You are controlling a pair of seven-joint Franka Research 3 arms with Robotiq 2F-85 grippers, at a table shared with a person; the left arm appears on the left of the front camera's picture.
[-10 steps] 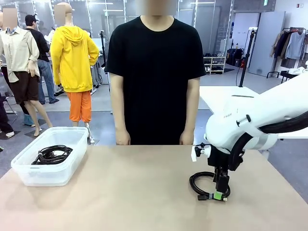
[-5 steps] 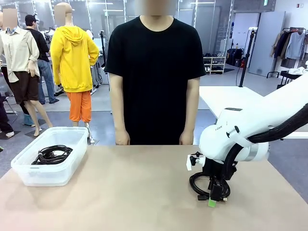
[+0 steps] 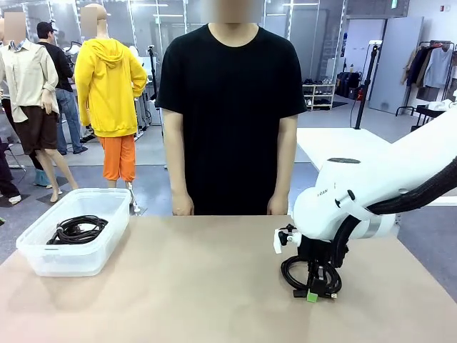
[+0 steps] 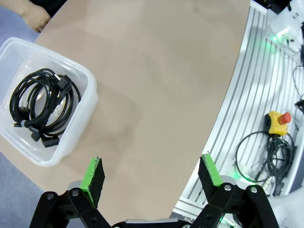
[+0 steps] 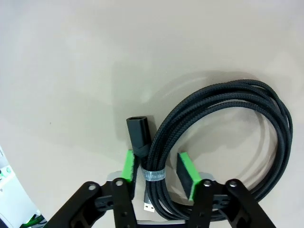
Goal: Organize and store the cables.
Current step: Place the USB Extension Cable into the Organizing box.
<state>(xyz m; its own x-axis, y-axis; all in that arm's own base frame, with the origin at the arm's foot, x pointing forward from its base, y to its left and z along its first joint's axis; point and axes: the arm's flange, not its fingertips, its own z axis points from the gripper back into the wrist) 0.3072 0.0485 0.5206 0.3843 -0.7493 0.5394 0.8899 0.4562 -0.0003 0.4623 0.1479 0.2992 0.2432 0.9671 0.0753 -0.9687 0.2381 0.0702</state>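
A black braided cable [image 3: 291,274] lies coiled on the tan table at the right. My right gripper [image 3: 317,291] stands down over its near side. In the right wrist view the green pads [image 5: 128,168] sit on either side of the banded part of this cable [image 5: 228,109], and the right gripper [image 5: 158,171] is closing on it; a plug end [image 5: 138,133] pokes out beside the left pad. A second coiled black cable [image 3: 77,230] rests in the clear plastic bin [image 3: 71,196] at the left. My left gripper [image 4: 152,173] hangs open high above the table, with that bin [image 4: 88,102] and its cable [image 4: 42,107] below it.
A person in black stands at the far edge with both hands [image 3: 182,207] hanging by the table. The table's middle is bare wood. Beside the table, in the left wrist view, runs a ribbed metal rail with a yellow stop button box [image 4: 277,121].
My right gripper has turned and sunk onto the near side of the coil, and its fingers are closing on the cable. Left arm, bin and person are as before.
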